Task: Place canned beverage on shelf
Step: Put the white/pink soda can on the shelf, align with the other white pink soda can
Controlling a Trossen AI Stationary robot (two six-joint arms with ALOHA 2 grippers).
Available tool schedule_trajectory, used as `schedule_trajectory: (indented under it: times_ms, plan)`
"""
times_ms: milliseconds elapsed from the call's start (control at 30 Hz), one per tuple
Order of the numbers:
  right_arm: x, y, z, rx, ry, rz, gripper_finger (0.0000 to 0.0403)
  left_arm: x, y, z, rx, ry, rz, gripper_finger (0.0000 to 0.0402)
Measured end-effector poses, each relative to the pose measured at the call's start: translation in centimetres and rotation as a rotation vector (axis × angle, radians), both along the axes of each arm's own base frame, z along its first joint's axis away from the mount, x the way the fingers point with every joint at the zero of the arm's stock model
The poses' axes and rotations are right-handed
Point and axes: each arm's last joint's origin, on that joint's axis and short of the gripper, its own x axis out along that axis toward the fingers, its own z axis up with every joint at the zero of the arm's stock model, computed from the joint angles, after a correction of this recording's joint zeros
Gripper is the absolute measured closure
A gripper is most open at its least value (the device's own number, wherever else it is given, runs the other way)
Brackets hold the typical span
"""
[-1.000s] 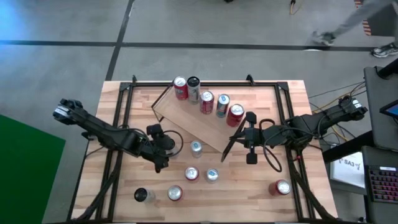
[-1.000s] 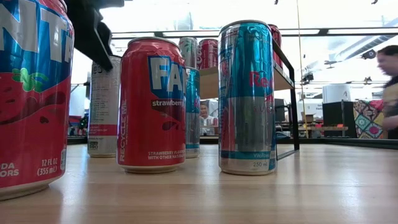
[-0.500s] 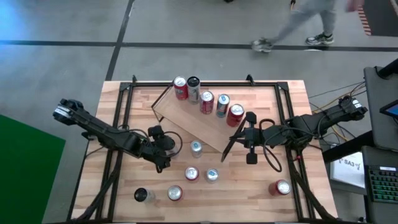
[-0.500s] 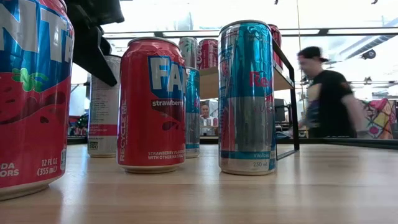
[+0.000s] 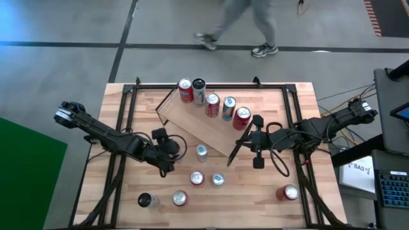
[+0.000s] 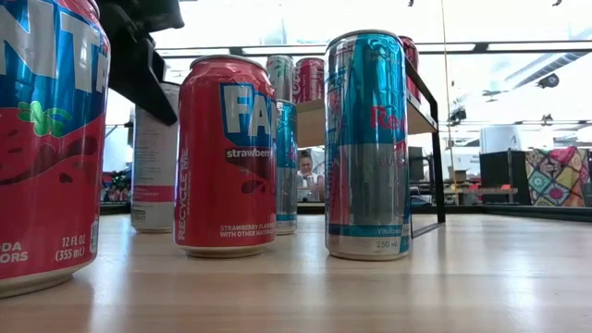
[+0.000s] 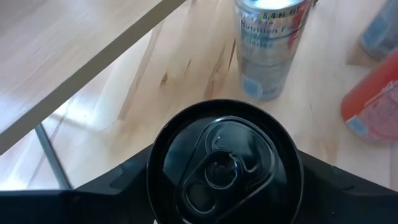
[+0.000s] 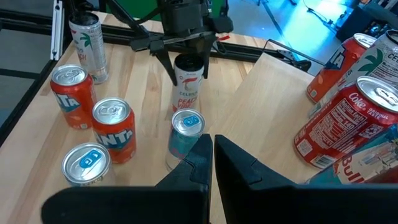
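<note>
left arm (image 5: 105,133): was matte black, built of slim jointed segments, with a pale grey cap at its outer end
right arm (image 5: 326,126): was matte black too, with thin black cables looping beside it
left gripper (image 8: 186,59): had two narrow black fingers tapering to points
right gripper (image 8: 212,163): had two broad, angular black fingers with flat faces
</note>
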Motion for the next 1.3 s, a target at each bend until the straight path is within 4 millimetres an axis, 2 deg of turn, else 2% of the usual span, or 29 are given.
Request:
schedule_trajectory:
  times_ms: [133, 333, 500, 733, 933, 1067, 1167, 1300]
  plan:
    - [0.0, 0.0, 0.0, 0.001, -0.001, -0.001, 0.0394, -0.6, 0.0, 1.0, 0.013, 0.03, -0.022, 0.015]
    - [0.0, 0.0, 0.0, 0.003, -0.004, -0.001, 0.0394, -1.4, 0.1, 4.5, 0.033, -0.007, -0.082, 0.0151]
    - [0.1, 0.0, 0.0, 0.004, -0.013, -0.001, 0.0394, -2.5, 0.2, 7.6, 0.044, -0.124, -0.165, 0.0153]
    - [0.7, 0.3, -1.0, -0.022, -0.103, 0.026, 0.0394, -3.7, 0.1, 10.6, 0.079, -0.329, -0.304, 0.0153]
    - [1.0, 0.4, -0.9, -0.011, -0.177, 0.03, 0.0394, -3.0, -0.5, 11.5, 0.117, -0.428, -0.444, 0.0153]
    - [1.0, 0.4, -0.9, 0.011, -0.184, 0.036, 0.0394, -2.3, -0.9, 10.7, 0.148, -0.444, -0.494, 0.0153]
    - [1.1, 0.6, -0.8, 0.046, -0.188, 0.105, 0.0394, -1.9, -1.3, 10.0, 0.145, -0.486, -0.543, 0.0153]
    - [1.8, 1.1, -0.9, 0.058, -0.218, 0.155, 0.0394, -1.4, -1.6, 9.6, 0.151, -0.518, -0.567, 0.0153]
